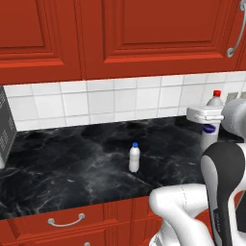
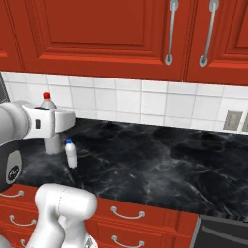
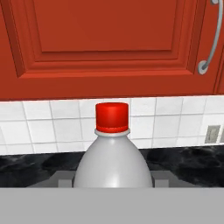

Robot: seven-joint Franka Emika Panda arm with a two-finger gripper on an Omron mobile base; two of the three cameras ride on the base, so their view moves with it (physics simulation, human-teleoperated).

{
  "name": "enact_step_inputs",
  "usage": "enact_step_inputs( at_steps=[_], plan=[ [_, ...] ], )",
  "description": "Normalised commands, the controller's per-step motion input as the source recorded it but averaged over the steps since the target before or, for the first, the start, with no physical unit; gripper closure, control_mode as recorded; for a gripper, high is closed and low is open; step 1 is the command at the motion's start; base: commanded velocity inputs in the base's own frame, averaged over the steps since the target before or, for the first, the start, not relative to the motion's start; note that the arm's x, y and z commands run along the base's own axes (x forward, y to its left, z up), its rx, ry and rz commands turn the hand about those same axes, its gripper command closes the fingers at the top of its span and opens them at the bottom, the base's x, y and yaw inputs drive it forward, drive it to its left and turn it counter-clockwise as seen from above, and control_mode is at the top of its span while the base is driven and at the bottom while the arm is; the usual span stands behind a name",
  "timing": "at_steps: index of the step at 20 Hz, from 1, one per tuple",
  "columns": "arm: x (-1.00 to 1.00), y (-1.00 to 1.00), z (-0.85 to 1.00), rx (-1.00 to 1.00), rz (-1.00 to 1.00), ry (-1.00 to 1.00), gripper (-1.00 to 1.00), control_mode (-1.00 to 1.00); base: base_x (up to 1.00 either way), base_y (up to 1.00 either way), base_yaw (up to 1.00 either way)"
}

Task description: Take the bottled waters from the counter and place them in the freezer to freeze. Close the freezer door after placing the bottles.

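Your counter (image 1: 72, 158) runs black under the tiled wall, red-cap bottle (image 3: 113, 153) held upright in the air. Your gripper (image 2: 57, 121) is clamped on that bottle, fingers closed round its body. Blue-cap bottle (image 1: 134, 157) stands free mid-counter, toward the front edge.

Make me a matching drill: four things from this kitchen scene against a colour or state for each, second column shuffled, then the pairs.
Things:
1. small bottle
2. big bottle
3. counter
4. cabinet doors

Colour or state:
A. black with white veins
B. red cap, held by the hand
C. red with silver handles
D. blue cap, standing alone

Pairs: 1-D, 2-B, 3-A, 4-C
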Motion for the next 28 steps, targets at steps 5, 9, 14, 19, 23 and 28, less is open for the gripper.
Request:
enact_step_inputs(
  at_steps=[5,9,14,19,23,28],
  plan=[
    [-0.03,0.00,0.00,0.00,0.00,0.00,1.00,1.00,-0.05,0.00,0.00],
    [0.00,0.00,0.00,0.00,0.00,0.00,1.00,1.00,-0.56,0.06,0.11],
    [0.00,0.00,0.00,0.00,0.00,0.00,1.00,1.00,-0.61,0.42,0.31],
    [0.00,0.00,0.00,0.00,0.00,0.00,1.00,1.00,-0.60,0.73,0.60],
    [0.00,0.00,0.00,0.00,0.00,0.00,1.00,1.00,-0.66,0.83,0.58],
    [0.00,0.00,0.00,0.00,0.00,0.00,1.00,1.00,-0.48,0.88,0.53]
  ],
)
